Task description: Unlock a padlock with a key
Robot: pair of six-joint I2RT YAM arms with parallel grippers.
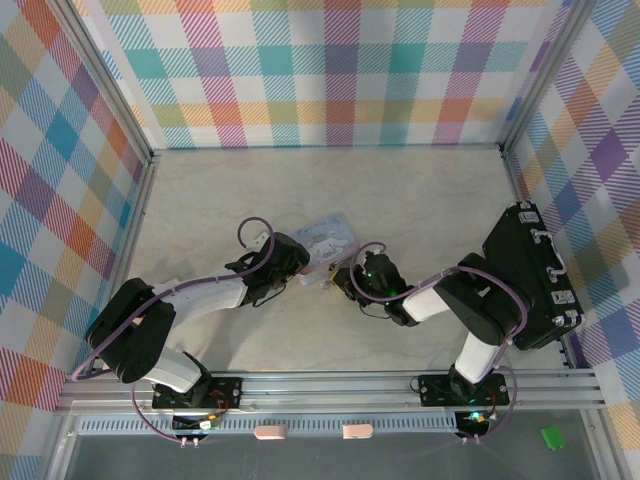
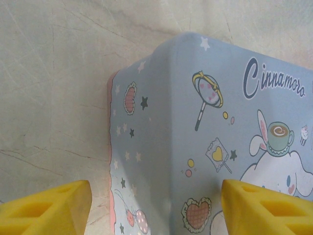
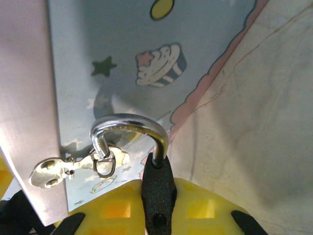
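right gripper point(image 3: 156, 211), right wrist view: the yellow fingers point(image 3: 205, 205) stand almost closed at the bottom centre of the frame, clamped on the dark body of the padlock point(image 3: 157, 183). the silvery shackle point(image 3: 129, 122) arches up and to the left from that body and passes through a small ring point(image 3: 103, 167) on the hasp point(image 3: 49, 174) of the pale-blue tin point(image 3: 122, 49), at lower left. the shackle's left leg ends at the ring, apart from the narrow body, so the lock is sprung. whether the key sits in the body cannot be told. step in hand, as judged: working the open lock's shackle out of the hasp ring. the next move calls for a firm hold on the body, a small twist to free the shackle from the ring, and no pull that drags the tin across the table point(image 3: 254, 122).

left wrist view: left gripper point(image 2: 156, 213) stands wide open. one fingertip point(image 2: 49, 210) lies at lower left over the table, just beside the tin's edge. the other lies at lower right over the printed lid. the tin's corner lies between them. contact with the tin cannot be told.

top external view: each arm folds outward from its base at the bottom of the frame, then its forearm runs inward toward frame centre. left gripper point(image 1: 290, 265) sits at the tin's lower left side, right gripper point(image 1: 348, 278) at its lower right. a black case point(image 1: 535, 275) lies at the right, well apart.
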